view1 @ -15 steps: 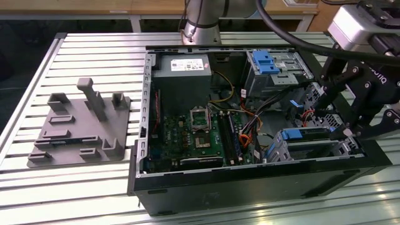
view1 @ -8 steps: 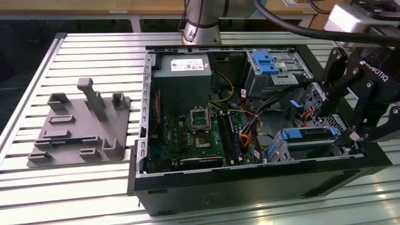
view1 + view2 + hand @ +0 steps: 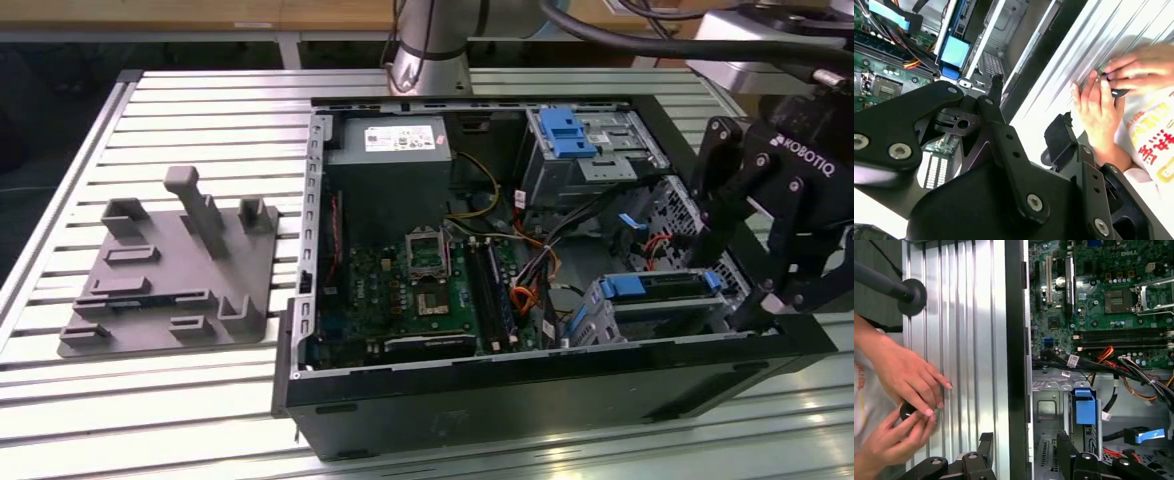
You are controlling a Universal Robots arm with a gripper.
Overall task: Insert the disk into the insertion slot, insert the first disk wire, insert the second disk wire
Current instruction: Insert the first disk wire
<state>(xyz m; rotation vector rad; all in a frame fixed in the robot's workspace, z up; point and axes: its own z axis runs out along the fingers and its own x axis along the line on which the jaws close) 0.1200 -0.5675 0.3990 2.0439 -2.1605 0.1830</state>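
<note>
exterior view: end effector [image 3: 771,310] spread wide, seemingly empty, beside case [image 3: 534,388] on slatted metal table [image 3: 200,100].

Bright overhead light in exterior view; glare bleaching bench [image 3: 147,400] slats near white at front; PC case [image 3: 534,370] interior dim, shadowed; second wrist view: bench overexposed, hand [image 3: 1136,67] motion-blurred, tool [image 3: 1029,100] dark w/ little detail.

Count: one case [image 3: 534,395]. Inside it, one disk [image 3: 667,285]. Outside it, one fixture [image 3: 174,270] and two hands [image 3: 904,377].
</note>
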